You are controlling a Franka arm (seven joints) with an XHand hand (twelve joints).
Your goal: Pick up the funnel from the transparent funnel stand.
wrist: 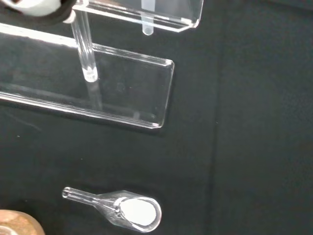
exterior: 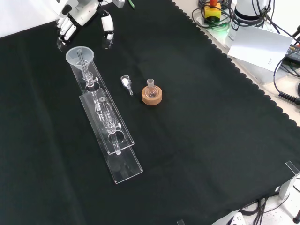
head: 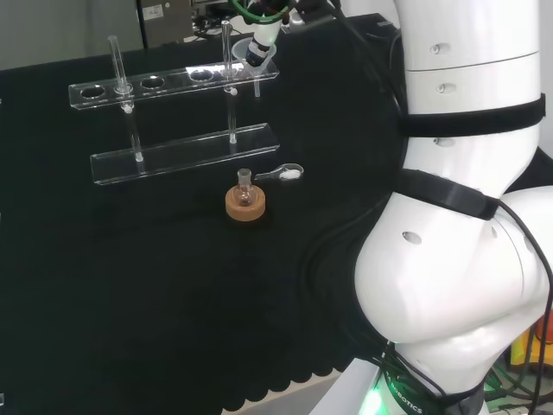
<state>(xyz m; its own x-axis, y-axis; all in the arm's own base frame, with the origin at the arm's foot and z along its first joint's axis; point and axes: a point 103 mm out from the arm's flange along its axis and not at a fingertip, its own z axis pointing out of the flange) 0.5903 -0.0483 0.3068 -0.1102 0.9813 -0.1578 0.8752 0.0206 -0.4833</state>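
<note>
The clear funnel (exterior: 80,55) sits in the end hole of the transparent funnel stand (exterior: 110,136), its stem (wrist: 147,22) hanging below the top plate. In the head view the funnel (head: 259,60) is at the right end of the stand's top plate (head: 173,82). The hand (exterior: 77,16) hovers just beyond the funnel, open, with its fingers (exterior: 66,32) and thumb (exterior: 108,26) spread apart and holding nothing. One black and white fingertip (head: 258,45) hangs right over the funnel's rim in the head view; whether it touches I cannot tell.
A small flask in a cork ring (exterior: 152,95) stands beside the stand, with a glass scoop of white powder (exterior: 125,82) lying between them. The scoop (wrist: 132,213) is near the bottom of the wrist view. Cables and boxes sit off the cloth's far right edge (exterior: 255,42).
</note>
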